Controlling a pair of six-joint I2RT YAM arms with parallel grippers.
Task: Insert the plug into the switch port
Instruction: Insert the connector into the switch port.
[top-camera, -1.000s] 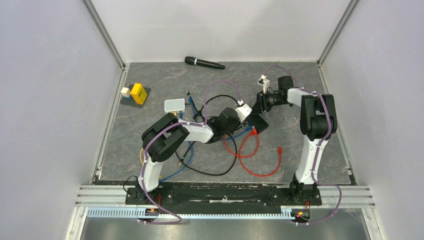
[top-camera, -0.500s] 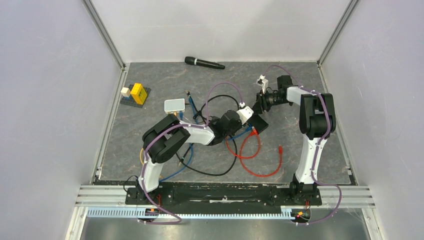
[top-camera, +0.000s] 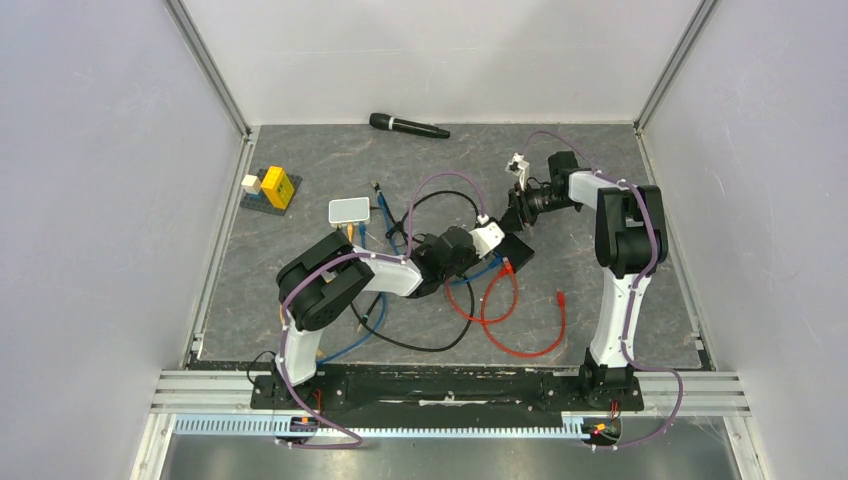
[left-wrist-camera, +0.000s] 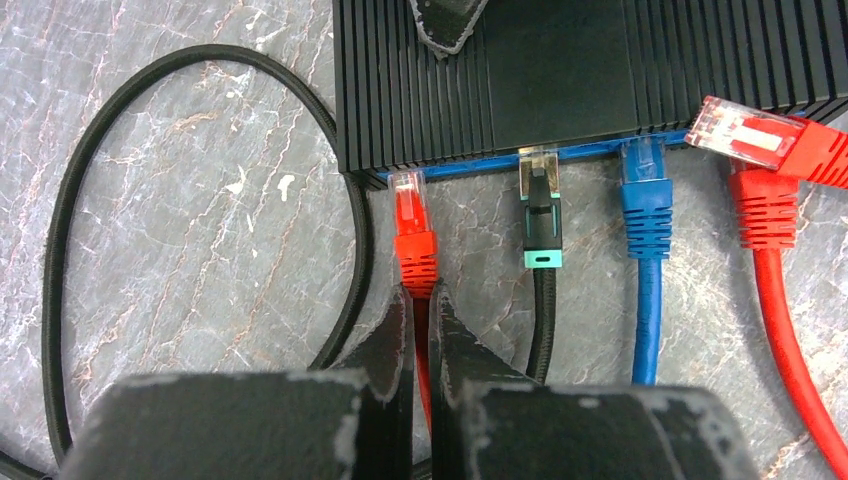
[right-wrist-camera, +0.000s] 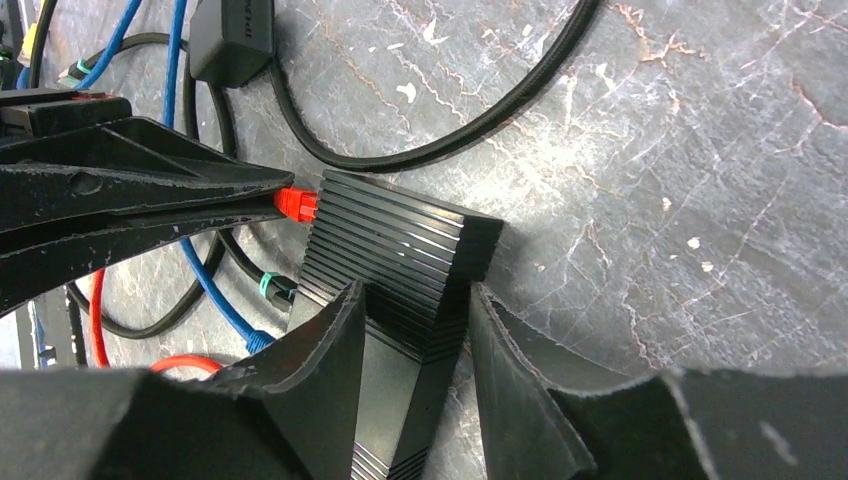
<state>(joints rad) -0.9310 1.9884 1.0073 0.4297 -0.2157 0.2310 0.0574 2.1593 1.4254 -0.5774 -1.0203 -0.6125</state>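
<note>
While the right gripper (right-wrist-camera: 415, 300) clamps the black switch (right-wrist-camera: 390, 230), the left gripper (left-wrist-camera: 422, 305), pinching the red plug (left-wrist-camera: 412, 225), needs 1 straight push in.

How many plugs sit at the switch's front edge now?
5: red plug in the left gripper, then black plug, blue plug, second red plug, and a third red plug lying across it.
</note>
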